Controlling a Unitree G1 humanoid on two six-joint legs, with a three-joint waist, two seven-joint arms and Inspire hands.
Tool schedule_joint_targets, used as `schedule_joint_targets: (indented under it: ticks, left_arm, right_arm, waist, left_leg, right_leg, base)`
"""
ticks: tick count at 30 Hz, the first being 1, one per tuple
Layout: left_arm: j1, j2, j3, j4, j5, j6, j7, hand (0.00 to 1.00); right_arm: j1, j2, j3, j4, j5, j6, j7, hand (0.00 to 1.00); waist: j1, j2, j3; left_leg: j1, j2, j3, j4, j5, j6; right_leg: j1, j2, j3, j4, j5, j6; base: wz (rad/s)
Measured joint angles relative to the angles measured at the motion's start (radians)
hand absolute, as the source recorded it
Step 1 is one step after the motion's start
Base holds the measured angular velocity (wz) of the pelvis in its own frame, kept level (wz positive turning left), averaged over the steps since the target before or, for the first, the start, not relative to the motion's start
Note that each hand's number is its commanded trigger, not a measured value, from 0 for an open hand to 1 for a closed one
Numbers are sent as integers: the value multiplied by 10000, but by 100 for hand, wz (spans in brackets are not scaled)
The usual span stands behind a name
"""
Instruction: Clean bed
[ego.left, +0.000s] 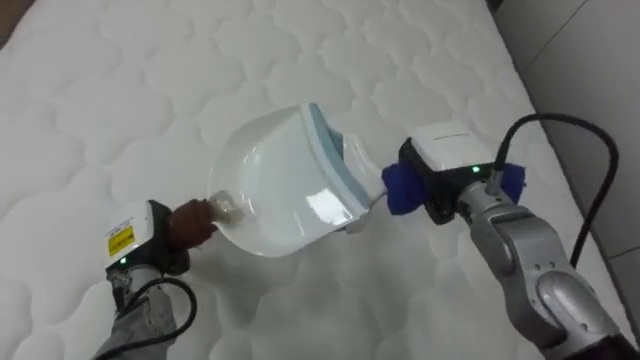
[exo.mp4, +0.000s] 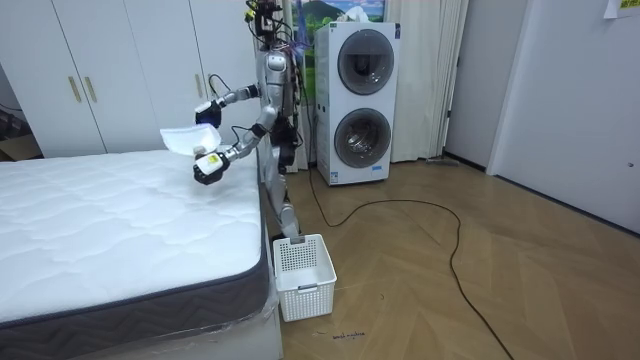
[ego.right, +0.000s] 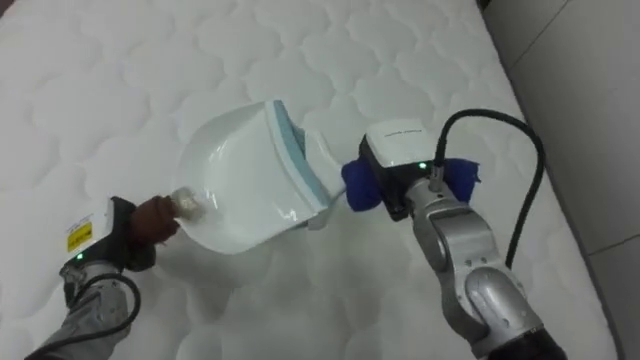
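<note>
While the white dustpan (ego.left: 280, 180) hangs sideways over the bed (ego.left: 120, 80), the left robot hand (ego.left: 190, 225) pinches one end and the right robot hand (ego.left: 400, 188) pinches the other

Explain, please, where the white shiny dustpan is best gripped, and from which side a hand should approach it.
Grip the white dustpan at its two ends, coming from the sides. Its narrow neck points left, where the left hand pinches it; the open end with the blue band faces the right hand. The middle looks stiff and smooth, so probably it offers little to hold.
</note>
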Motion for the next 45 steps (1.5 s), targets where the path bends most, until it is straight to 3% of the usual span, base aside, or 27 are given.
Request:
schedule_joint_targets:
  ticks: [3, 5, 10, 14, 16, 17, 18, 21, 24, 25, 27, 29, 33, 34, 35, 37, 38, 39, 40, 41, 44, 45]
  left_arm:
    - [645, -198, -24, -951, 7, -81, 12, 100]
    - [987, -303, -35, -986, 33, -239, 11, 100]
    - [1565, 49, 183, -1120, 186, -373, 20, 100]
    - [1998, 18, 937, -1593, 180, -482, 61, 100]
    - [2317, 42, 1179, -1977, 223, -599, 194, 100]
    - [2573, 50, 1312, -2223, 236, -680, 302, 100]
    - [2664, 41, 1360, -2300, 234, -700, 363, 100]
    - [3102, 30, 1528, -2684, 208, -728, 540, 100]
    - [3141, 11, 1549, -2735, 339, -916, 657, 100]
    - [3190, 4, 1561, -2735, 579, -1032, 673, 100]
    - [3270, -15, 1513, -2738, 729, -1153, 681, 100]
    - [3246, -72, 1519, -2736, 789, -1275, 688, 100]
    - [3236, -160, 1497, -2734, 789, -1439, 736, 100]
    - [3261, -232, 1486, -2731, 788, -1461, 791, 100]
    - [3273, -280, 1483, -2732, 778, -1497, 819, 100]
    - [3231, -307, 1499, -2730, 768, -1527, 824, 100]
    - [3143, -305, 1516, -2716, 775, -1530, 824, 100]
    - [3066, -305, 1518, -2710, 785, -1530, 824, 100]
    - [2919, -312, 1515, -2711, 783, -1537, 830, 100]
    - [2885, -323, 1464, -2711, 785, -1539, 830, 100]
    - [2934, -348, 1531, -2713, 778, -1540, 838, 100]
    - [2936, -344, 1570, -2713, 772, -1540, 855, 100]
  right_arm:
    - [1241, 383, -373, 117, 997, -364, -409, 100]
    - [1789, 568, -470, 990, 1940, -616, -788, 100]
    - [2159, 599, -1057, 2422, 3575, -885, -1401, 100]
    - [2184, 998, -2020, 3497, 4810, -1147, -2457, 100]
    - [2184, 1037, -2223, 3807, 5372, -1235, -2888, 49]
    - [2181, 1040, -2319, 3986, 5726, -1332, -3142, 5]
    - [2181, 1040, -2368, 4029, 5866, -1350, -3258, 0]
    - [2182, 1044, -2394, 4435, 6897, -1530, -3905, 0]
    - [2197, 1125, -2564, 4870, 7381, -1574, -4628, 0]
    - [2196, 1241, -2819, 5078, 7661, -1692, -4920, 0]
    - [2193, 1261, -3013, 5259, 8346, -1890, -5497, 0]
    - [2187, 1312, -3248, 5321, 9013, -2147, -6245, 0]
    - [2015, 1396, -3621, 5674, 9603, -2596, -7002, 0]
    - [2007, 1403, -3683, 5712, 9751, -2622, -7136, 0]
    - [1961, 1406, -3664, 5698, 9923, -2623, -7212, 0]
    - [1751, 1416, -3618, 5650, 10047, -2624, -7258, 0]
    - [1666, 1452, -3531, 5652, 10141, -2624, -7299, 0]
    - [1675, 1477, -3478, 5652, 10139, -2624, -7332, 0]
    - [1677, 1541, -3457, 5654, 10144, -2624, -7379, 0]
    - [1682, 1562, -3457, 5654, 10251, -2624, -7396, 0]
    - [1680, 1588, -3454, 5652, 10316, -2640, -7631, 0]
    - [1680, 1615, -3454, 5652, 10315, -2658, -7683, 0]
  waist:
    - [-289, 304, 0]
    - [-387, 595, -52]
    - [-505, 765, -66]
    - [-461, 846, -70]
    - [-448, 961, -71]
    - [-428, 1048, -113]
    - [-411, 1103, -116]
    - [-254, 1324, -140]
    - [-256, 1470, -127]
    - [-252, 1501, -114]
    - [-240, 1558, -116]
    - [-425, 1612, -102]
    - [-643, 1687, -72]
    - [-698, 1663, -48]
    - [-638, 1754, -54]
    - [-559, 1995, -5]
    - [-577, 2032, 3]
    - [-634, 1938, 5]
    - [-737, 1766, 12]
    - [-763, 1639, 2]
    - [-444, 1567, -30]
    - [-422, 1544, -49]
  left_leg:
    - [-19, -204, -624, -9, 56, 47]
    - [107, -375, -975, -165, 159, 92]
    - [195, -587, -1453, -504, 393, 92]
    - [183, -677, -1904, -490, 444, 26]
    - [195, -681, -2006, -478, 459, 9]
    - [200, -691, -2060, -490, 462, 2]
    - [201, -695, -2092, -494, 464, -1]
    - [156, -701, -2221, -521, 483, -34]
    - [-232, -784, -2669, -228, 515, -74]
    - [-370, -798, -2645, -105, 526, -87]
    - [-599, -708, -2095, 46, 594, -71]
    - [-1006, -400, -541, 205, 835, 84]
    - [-1179, -258, 798, 82, 1283, 360]
    - [-1276, -32, 1269, 423, 1225, 434]
    - [-1334, 330, 1839, 1388, 715, 415]
    - [-1277, 597, 1839, 1859, 61, 102]
    - [-1227, 324, 1543, 1585, -2, 258]
    - [-1196, 121, 1347, 1369, 106, 452]
    - [-1200, -208, 1115, 986, 307, 740]
    - [-1191, -419, 988, 766, 467, 849]
    - [-1072, -617, 908, 631, 514, 944]
    - [-1061, -665, 840, 599, 528, 965]
  right_leg:
    - [336, -134, -24, -134, -131, 213]
    - [542, -208, 23, -145, -182, 296]
    - [851, -333, -201, -441, -242, 390]
    - [1193, -318, -381, -891, -244, 392]
    - [1298, -312, -555, -932, -244, 392]
    - [1367, -304, -567, -1028, -244, 392]
    - [1387, -302, -574, -1054, -245, 391]
    - [1475, -296, -814, -1107, -247, 388]
    - [1534, -296, -1446, -1160, -278, 355]
    - [1613, -303, -1718, -1210, -336, 310]
    - [1679, -354, -2057, -1179, -468, 301]
    - [1757, -440, -2719, -1131, -663, 262]
    - [1767, -725, -3753, -1013, -971, 258]
    - [1838, -890, -4404, -918, -1111, 230]
    - [1878, -1043, -4897, -699, -1194, 331]
    - [1975, -1184, -5309, -254, -1334, 570]
    - [1935, -1233, -5298, 59, -1412, 685]
    - [1897, -1301, -5286, 146, -1414, 732]
    - [1736, -1386, -5063, 241, -1410, 794]
    - [1584, -1382, -4640, 237, -1409, 794]
    - [1444, -1377, -3829, 389, -1397, 805]
    - [1459, -1382, -3798, 387, -1395, 808]
  base:
    - [65]
    - [54]
    - [33]
    - [31]
    - [26]
    - [20]
    - [13]
    - [19]
    - [62]
    - [76]
    - [84]
    - [115]
    - [111]
    - [74]
    - [59]
    - [18]
    - [31]
    - [61]
    - [74]
    - [65]
    - [14]
    - [25]
